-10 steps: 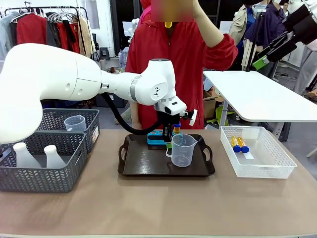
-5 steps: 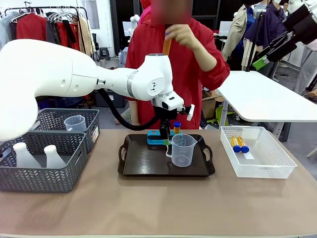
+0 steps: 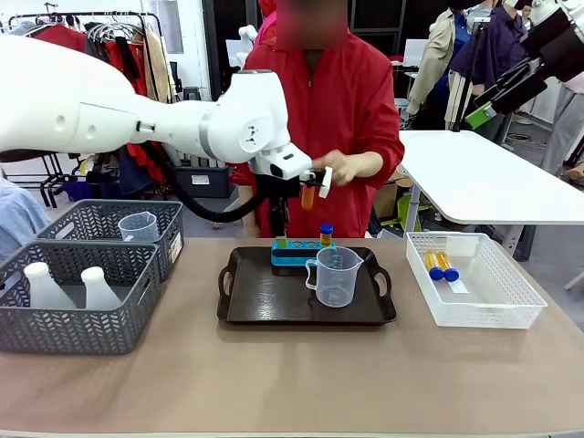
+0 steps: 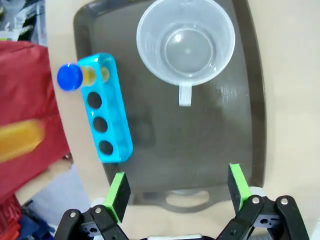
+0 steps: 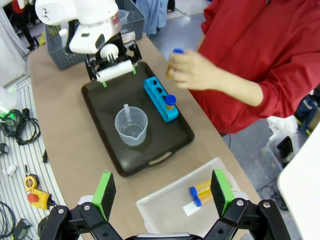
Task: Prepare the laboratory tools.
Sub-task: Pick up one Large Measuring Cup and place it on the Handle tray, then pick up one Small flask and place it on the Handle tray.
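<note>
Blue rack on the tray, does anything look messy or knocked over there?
Nothing stands out. The blue rack sits flat on the dark tray with one blue-capped tube upright in its end hole, three holes empty. The clear beaker stands upright and empty, nothing spilled.

A beige tabletop [image 3: 292,383] spans the near side. Far left stands a clothes rack [image 3: 119,41] hung with garments — far right, a white side table [image 3: 493,182] on a grey floor [image 3: 561,260].
</note>
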Robot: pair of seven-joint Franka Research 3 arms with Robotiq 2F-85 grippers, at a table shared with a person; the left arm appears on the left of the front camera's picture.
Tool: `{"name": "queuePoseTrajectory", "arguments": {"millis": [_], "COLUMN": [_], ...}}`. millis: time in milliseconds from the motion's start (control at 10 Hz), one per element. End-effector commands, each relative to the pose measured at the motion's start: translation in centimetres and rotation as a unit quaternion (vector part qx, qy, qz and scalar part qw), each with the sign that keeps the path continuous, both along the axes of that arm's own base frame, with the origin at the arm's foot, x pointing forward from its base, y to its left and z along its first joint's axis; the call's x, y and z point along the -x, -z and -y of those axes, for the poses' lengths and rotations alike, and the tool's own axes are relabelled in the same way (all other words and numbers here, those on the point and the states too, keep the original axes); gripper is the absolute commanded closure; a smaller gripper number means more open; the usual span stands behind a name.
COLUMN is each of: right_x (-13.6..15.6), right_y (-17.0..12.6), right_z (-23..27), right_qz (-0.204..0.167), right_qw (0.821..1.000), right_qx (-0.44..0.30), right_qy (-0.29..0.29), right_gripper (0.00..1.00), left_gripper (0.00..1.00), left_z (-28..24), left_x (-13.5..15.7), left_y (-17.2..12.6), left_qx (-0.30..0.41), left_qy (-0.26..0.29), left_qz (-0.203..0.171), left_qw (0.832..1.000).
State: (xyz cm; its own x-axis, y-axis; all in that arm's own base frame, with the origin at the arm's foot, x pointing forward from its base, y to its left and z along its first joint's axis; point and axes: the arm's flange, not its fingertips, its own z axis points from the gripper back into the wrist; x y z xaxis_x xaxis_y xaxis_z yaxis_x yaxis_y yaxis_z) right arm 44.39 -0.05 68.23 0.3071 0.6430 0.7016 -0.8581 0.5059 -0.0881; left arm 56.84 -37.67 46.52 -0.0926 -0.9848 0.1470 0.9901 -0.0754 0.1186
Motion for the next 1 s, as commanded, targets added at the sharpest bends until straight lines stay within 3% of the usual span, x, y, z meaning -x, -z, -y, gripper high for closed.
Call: {"name": "queuePoseTrajectory", "arguments": {"millis": [0, 600, 900], "right_x": [0.0, 0.0, 0.0], "right_y": [-0.1, -0.1, -0.1], "right_z": [0.0, 0.0, 0.0], "right_qz": [0.0, 0.0, 0.0], "right_qw": [1.0, 1.0, 1.0], "right_qx": [-0.004, -0.004, -0.004], "right_qy": [-0.004, -0.004, -0.004], "right_gripper": [0.0, 0.0, 0.0], "left_gripper": [0.0, 0.0, 0.0], "left_z": [-3.0, -12.1, -18.8], "left_x": [2.0, 3.9, 5.5], "left_y": [-0.7, -5.8, -8.9], "left_qx": [0.013, 0.035, 0.032], "left_qy": [-0.039, -0.143, -0.271], "left_qz": [0.017, 0.069, 0.074], "left_qw": [0.999, 0.987, 0.959]}}
